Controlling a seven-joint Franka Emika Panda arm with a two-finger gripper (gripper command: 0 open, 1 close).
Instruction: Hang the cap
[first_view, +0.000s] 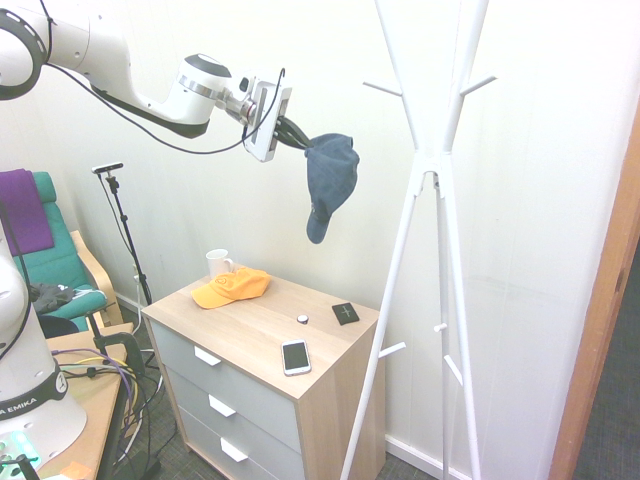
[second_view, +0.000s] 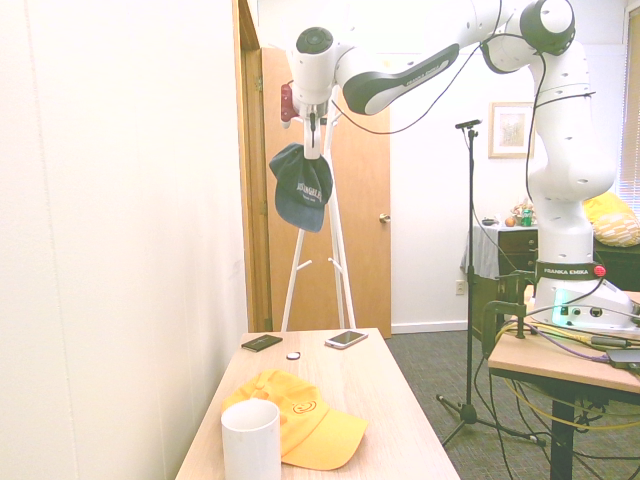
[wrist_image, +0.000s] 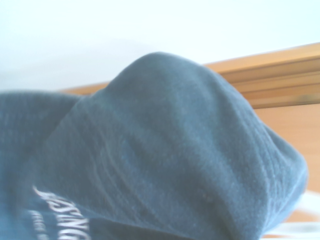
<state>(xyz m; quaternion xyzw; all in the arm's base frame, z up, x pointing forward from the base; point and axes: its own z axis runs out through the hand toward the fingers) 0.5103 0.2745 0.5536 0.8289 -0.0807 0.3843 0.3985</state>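
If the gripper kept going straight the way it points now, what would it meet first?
Probably the white coat rack: the gripper, holding the navy cap, points roughly level toward its upper pole. Depth is unclear, so it might pass beside it.

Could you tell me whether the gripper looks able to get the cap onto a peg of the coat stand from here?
Probably yes. The gripper holds the cap up in the air, level with the coat stand and its upper pegs, with nothing between them.

"FRANKA EMIKA" on arm base; cap lettering illegible.
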